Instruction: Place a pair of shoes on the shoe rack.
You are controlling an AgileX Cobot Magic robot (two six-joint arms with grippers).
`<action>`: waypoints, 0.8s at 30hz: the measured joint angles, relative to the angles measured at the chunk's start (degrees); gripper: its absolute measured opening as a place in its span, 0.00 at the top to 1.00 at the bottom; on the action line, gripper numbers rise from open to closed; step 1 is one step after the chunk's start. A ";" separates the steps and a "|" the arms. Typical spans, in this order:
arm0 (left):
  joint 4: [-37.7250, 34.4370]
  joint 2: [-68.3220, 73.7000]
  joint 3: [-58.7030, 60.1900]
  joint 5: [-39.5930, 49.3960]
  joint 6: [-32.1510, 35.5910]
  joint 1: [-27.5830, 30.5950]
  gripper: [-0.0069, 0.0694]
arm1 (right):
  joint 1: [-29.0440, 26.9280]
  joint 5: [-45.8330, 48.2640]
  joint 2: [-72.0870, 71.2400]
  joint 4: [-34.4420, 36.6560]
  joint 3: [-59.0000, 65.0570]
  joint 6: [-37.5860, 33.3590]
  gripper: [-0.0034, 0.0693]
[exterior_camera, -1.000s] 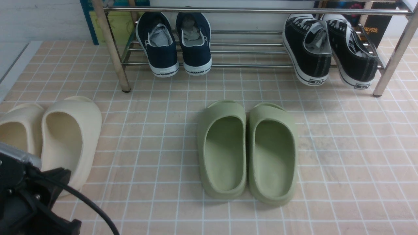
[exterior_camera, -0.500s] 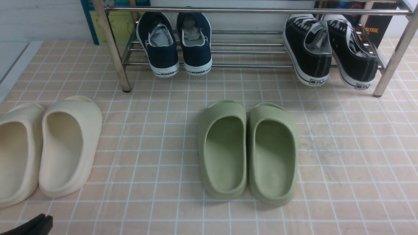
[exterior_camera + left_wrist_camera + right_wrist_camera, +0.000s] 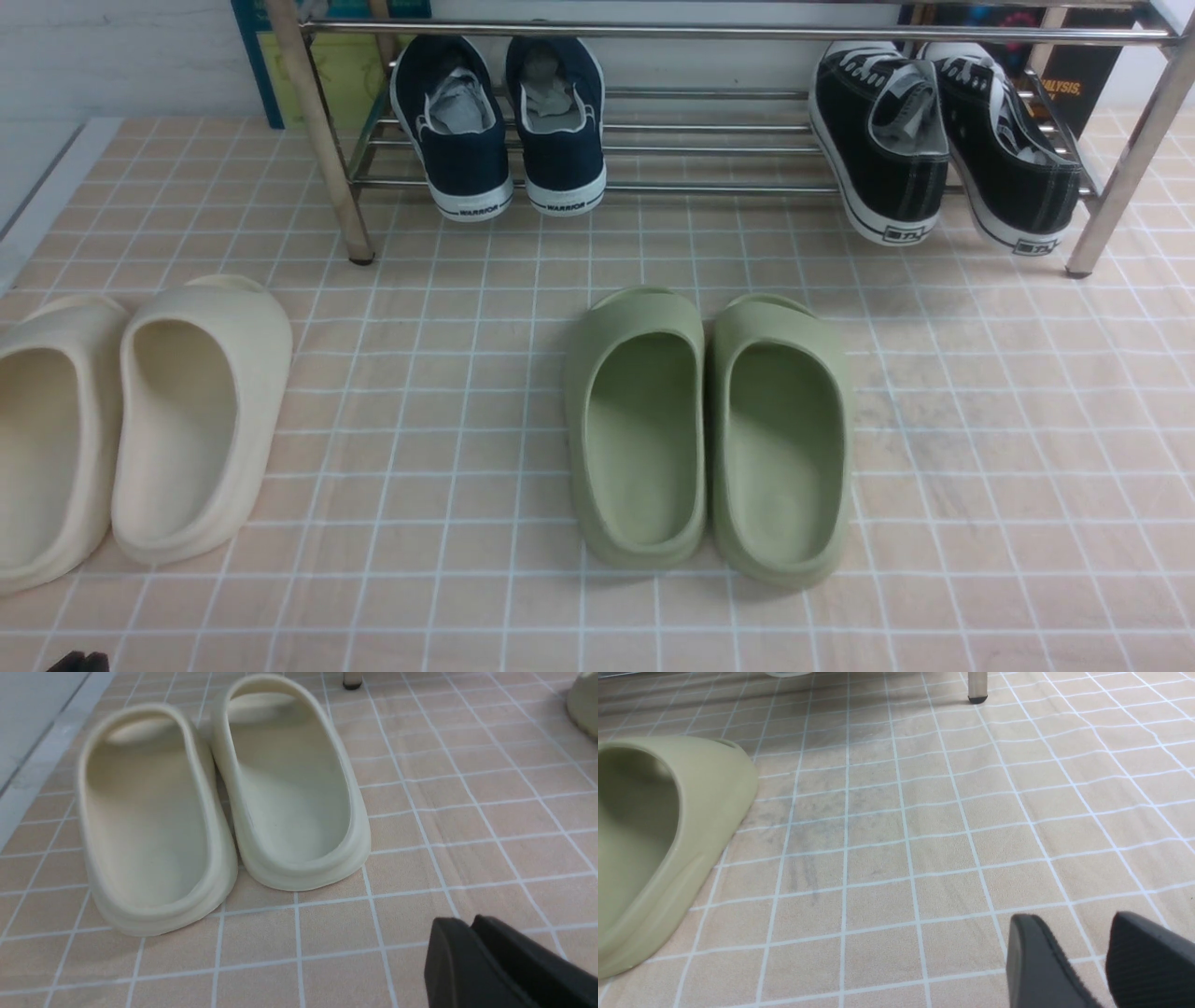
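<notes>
Navy slip-ons (image 3: 513,131) sit on the rack (image 3: 700,189) by its left leg, toes in, heels over the front edge; long axes run front-to-back, well ahead of my claws, left one (image 3: 460,961) nearer. Left claw is barely parted, right (image 3: 1064,961) apart, both holding nothing; placing looks done.
</notes>
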 joint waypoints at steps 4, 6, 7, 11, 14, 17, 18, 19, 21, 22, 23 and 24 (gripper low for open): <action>-0.18 0.00 -0.12 0.68 -0.67 0.00 0.83 | 0.00 0.00 0.00 0.00 0.00 0.00 0.62; -0.18 0.00 -0.19 0.81 -1.56 0.00 0.85 | 0.00 0.00 0.00 0.00 0.00 0.00 0.62; -0.18 0.00 -0.19 0.93 -2.94 0.00 0.88 | 0.00 0.00 0.00 0.00 0.00 0.00 0.62; -0.18 0.00 -0.19 0.93 -3.65 0.00 0.90 | 0.00 0.00 0.00 0.00 0.00 0.00 0.62; -0.18 0.00 -0.19 0.93 -3.82 0.00 0.90 | 0.00 0.00 0.00 0.00 0.00 0.00 0.62; -0.18 0.00 -0.19 0.93 -3.82 0.00 0.90 | 0.00 0.00 0.00 0.00 0.00 0.00 0.62; -0.18 0.00 -0.19 0.93 -3.82 0.00 0.90 | 0.00 0.00 0.00 0.00 0.00 0.00 0.62; -0.18 0.00 -0.19 0.98 -3.82 0.00 0.90 | 0.00 0.00 0.00 0.00 0.00 0.00 0.62; -0.18 0.00 -0.19 0.98 -3.82 0.00 0.90 | 0.00 0.00 0.00 0.00 0.00 0.00 0.62; -0.19 0.00 -0.19 0.98 -3.82 0.00 0.90 | 0.00 0.00 0.00 0.00 0.00 0.00 0.62; -0.19 0.00 -0.19 0.98 -3.82 0.00 0.90 | 0.00 0.00 0.00 0.00 0.00 0.00 0.62; -0.19 0.00 -0.19 0.98 -3.82 0.00 0.90 | 0.00 0.00 0.00 0.00 0.00 0.00 0.62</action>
